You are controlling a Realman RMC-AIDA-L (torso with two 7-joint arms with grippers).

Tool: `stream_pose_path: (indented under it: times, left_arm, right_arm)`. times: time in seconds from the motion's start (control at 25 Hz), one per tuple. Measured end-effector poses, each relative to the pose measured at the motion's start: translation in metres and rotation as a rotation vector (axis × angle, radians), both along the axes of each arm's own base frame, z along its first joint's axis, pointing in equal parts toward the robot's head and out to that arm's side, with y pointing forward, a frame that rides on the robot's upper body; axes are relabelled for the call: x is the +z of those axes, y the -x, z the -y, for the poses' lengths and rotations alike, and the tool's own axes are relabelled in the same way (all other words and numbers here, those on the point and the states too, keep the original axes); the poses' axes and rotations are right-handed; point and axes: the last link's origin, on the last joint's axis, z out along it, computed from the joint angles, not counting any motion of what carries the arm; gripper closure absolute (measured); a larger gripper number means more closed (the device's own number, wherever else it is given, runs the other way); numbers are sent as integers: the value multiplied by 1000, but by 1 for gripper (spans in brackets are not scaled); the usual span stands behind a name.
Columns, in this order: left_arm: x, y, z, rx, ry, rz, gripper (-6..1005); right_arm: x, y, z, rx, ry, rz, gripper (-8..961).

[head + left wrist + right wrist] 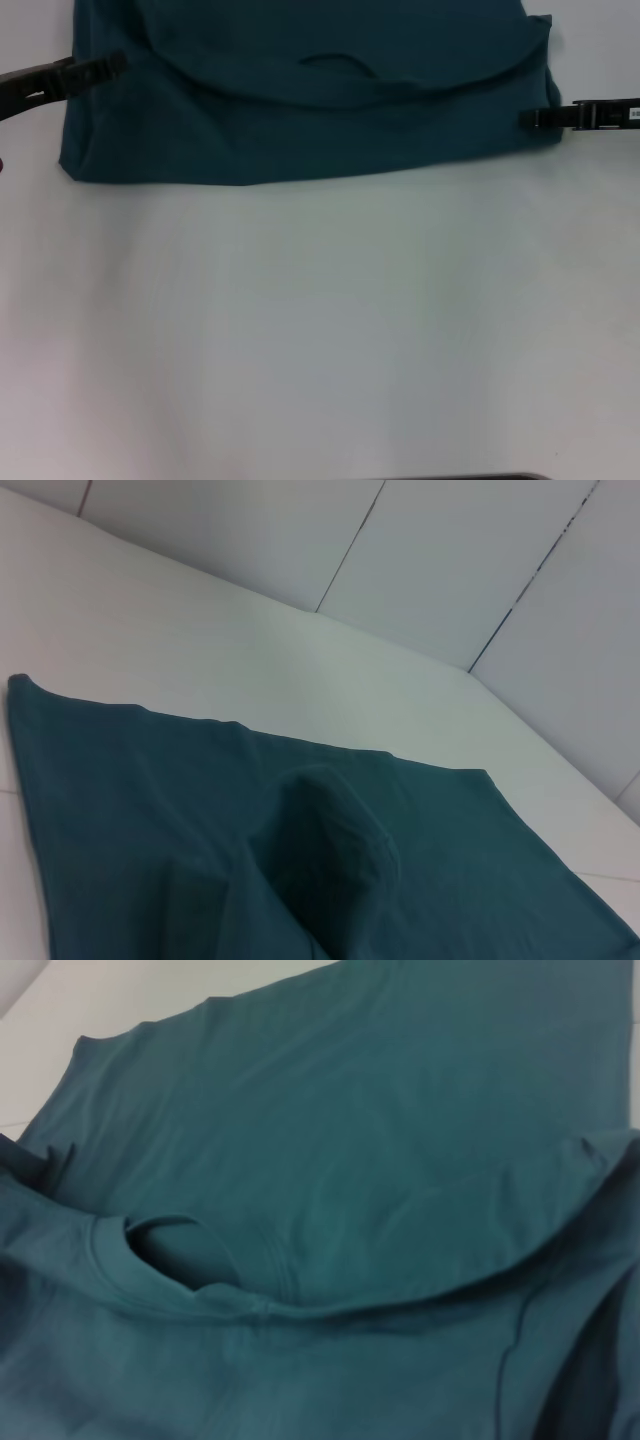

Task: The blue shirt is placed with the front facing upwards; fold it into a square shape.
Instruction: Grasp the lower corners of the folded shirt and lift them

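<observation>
Blue shirt (pixel 300 110) top cut off; left gripper (pixel 110 66), right gripper (pixel 532 117) grip unclear

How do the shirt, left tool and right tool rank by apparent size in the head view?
1. Shirt, by far the largest.
2. Left tool and right tool: look about alike; both are cut by the picture's edges, so no ranking between them.
</observation>
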Motion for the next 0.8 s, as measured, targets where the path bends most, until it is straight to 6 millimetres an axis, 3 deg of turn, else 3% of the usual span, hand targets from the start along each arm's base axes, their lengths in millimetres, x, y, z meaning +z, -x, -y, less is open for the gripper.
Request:
stream_pose_path:
  times: [0.4,0.6,0.72,0.8]
  left_arm:
    - [-2,0,0,-10,4,-7,125]
    - [-2,0,0,-9,3,-7,124]
    - [-2,0,1,-9,5,-8,124]
    - [-5,-1,0,-14,15,-15,123]
  right_arm:
    - [-15,6,-5,5,8,10,240]
    - [-15,6,-5,7,13,9,383]
    - [-13,6,-5,7,15,10,631]
    - [-12,5,-5,4,13,11,667]
